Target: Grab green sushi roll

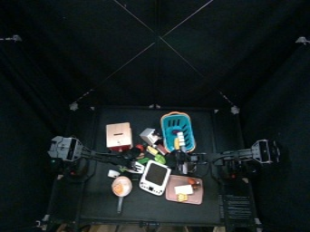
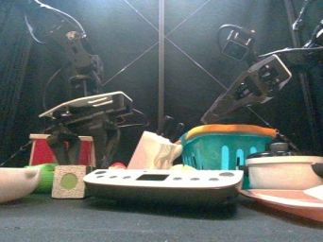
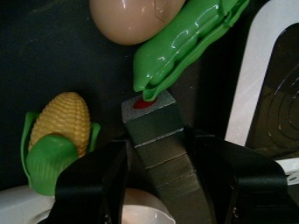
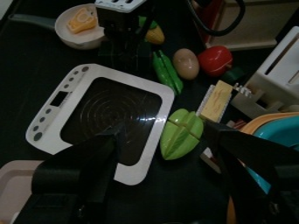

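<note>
While both arms hang over the surface point(image 2: 151, 222), the items stand as follows.

Left arm: comes in from the left and is bent down low over the front left part of the surface. Left gripper point(image 2: 59, 144) points downward in front of a red box point(image 2: 78, 149). In its wrist view a grey bar point(image 3: 163, 149) with a red spot at its tip fills the gap between the jaws. Whether the jaws actually clamp it cannot be told. Past the bar's tip lie a pea pod point(image 3: 187, 39), an egg point(image 3: 135, 16) and a corn cob point(image 3: 59, 127), with the white scale point(image 3: 274, 87) to one side.

Right arm: comes in from the right, raised and angled down toward the middle. Right gripper point(image 4: 170, 171) has its jaws spread wide and holds nothing. A ridged green vegetable point(image 4: 181, 136) sits just beyond the gap, touching the edge of the scale. Beside it lie a pale yellow block point(image 4: 216, 101) and a tomato point(image 4: 214, 59).

Green sushi roll point(image 2: 67, 180): stands on the surface at the front left, its pale square face toward the front. It is between a white bowl point(image 2: 15, 184) and the scale, close to both. It sits between the jaws of the left gripper, and well apart from the right gripper. The left wrist view shows it clearly, as the grey bar.

Further items: teal basket point(image 2: 228, 151), behind the scale on the right.
</note>
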Controlling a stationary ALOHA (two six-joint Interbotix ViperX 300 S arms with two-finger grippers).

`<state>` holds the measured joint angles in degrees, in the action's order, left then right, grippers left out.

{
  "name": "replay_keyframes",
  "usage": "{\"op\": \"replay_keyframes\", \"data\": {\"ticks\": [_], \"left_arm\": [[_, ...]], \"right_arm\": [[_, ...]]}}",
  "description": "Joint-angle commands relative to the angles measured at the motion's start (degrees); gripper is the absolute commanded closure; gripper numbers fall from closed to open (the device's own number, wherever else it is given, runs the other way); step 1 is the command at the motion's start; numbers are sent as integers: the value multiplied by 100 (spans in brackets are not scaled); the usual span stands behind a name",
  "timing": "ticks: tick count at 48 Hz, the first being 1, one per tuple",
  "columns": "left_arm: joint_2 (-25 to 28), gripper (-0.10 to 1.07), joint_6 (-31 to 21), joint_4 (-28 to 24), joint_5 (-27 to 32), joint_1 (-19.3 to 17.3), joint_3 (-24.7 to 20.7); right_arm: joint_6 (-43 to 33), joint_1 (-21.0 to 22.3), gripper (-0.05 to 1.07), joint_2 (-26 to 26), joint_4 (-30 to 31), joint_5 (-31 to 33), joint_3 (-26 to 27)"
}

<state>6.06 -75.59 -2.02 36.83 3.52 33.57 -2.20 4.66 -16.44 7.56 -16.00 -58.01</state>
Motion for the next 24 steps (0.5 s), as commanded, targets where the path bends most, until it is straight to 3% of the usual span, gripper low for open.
{"op": "replay_keyframes", "data": {"ticks": [1, 9, 24], "left_arm": [[-18, 24, 9, -62, -18, -18, -114], [-149, 32, 44, -114, 70, -26, -123], [-703, 33, 70, -211, 369, -70, -132]], "right_arm": [[9, 0, 2, -149, 0, -26, 53], [9, -9, 2, -149, 0, -26, 53], [9, -9, 2, -149, 0, -26, 53]]}}
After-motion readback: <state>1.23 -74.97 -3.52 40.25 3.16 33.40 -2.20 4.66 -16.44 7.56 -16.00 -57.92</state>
